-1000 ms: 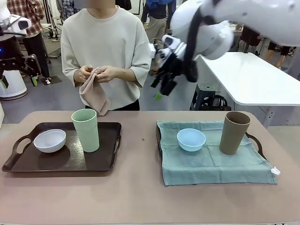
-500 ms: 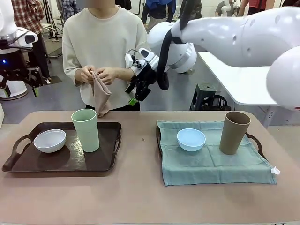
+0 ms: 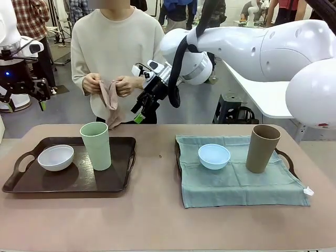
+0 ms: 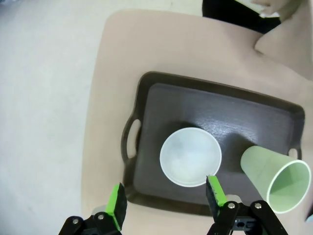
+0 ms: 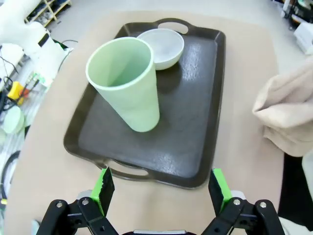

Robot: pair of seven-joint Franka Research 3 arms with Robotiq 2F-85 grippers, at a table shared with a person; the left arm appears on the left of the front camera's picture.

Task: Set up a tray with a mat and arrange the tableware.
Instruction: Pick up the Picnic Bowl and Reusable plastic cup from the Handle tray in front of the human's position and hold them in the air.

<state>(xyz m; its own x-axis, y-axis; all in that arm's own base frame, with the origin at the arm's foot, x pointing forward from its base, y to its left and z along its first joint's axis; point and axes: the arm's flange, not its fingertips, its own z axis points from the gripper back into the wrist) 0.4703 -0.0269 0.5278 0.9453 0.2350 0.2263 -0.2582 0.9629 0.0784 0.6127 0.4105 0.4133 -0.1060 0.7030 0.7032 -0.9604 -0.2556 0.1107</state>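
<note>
Now: right pincer (image 3: 138, 114) wide, near the person's cloth (image 3: 109, 102).
Looks limp, light; I'd pinch a hanging fold. Left pincer (image 4: 166, 198) wide too.

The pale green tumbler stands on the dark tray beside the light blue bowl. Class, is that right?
No. On the dark tray, the pale green tumbler stands beside the white bowl, not a light blue one. The front view shows it.

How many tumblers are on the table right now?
2. The pale green tumbler stands on the bare dark tray beside the white bowl; the tan-brown tumbler stands on the teal mat at right. None looks hidden.
</note>
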